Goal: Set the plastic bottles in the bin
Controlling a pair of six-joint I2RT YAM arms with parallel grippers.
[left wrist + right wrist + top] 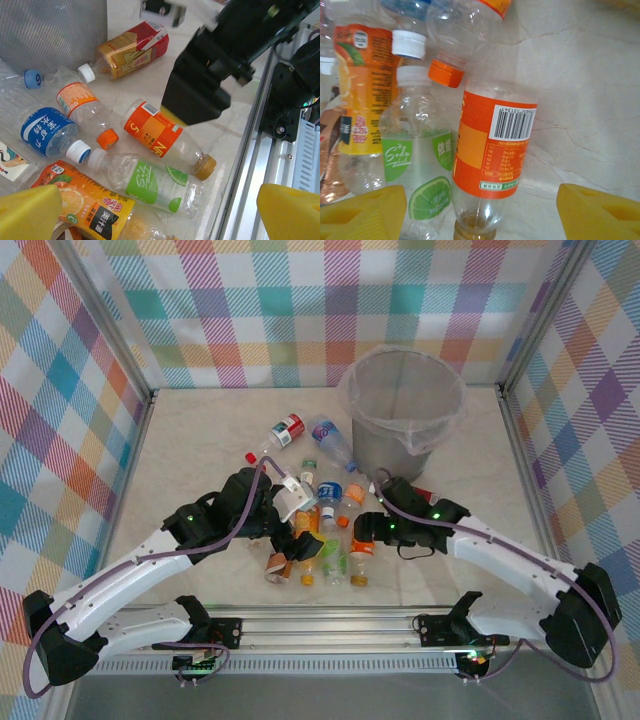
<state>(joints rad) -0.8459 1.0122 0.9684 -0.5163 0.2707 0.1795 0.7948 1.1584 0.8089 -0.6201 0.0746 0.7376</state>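
My right claw point(480, 207) stood open astride the orange-label bottle point(492, 145). My left claw point(160, 210) gaped wide over the bottles point(325, 530) heaped mid-tabletop point(190, 450), with the bin point(395, 452) just beyond, slightly right of centre.

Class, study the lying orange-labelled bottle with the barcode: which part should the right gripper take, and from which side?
Probably take the orange-labelled bottle across its labelled body, from above. It lies flat, lengthwise between the right gripper's open fingers; the green-labelled bottle crowds one side.
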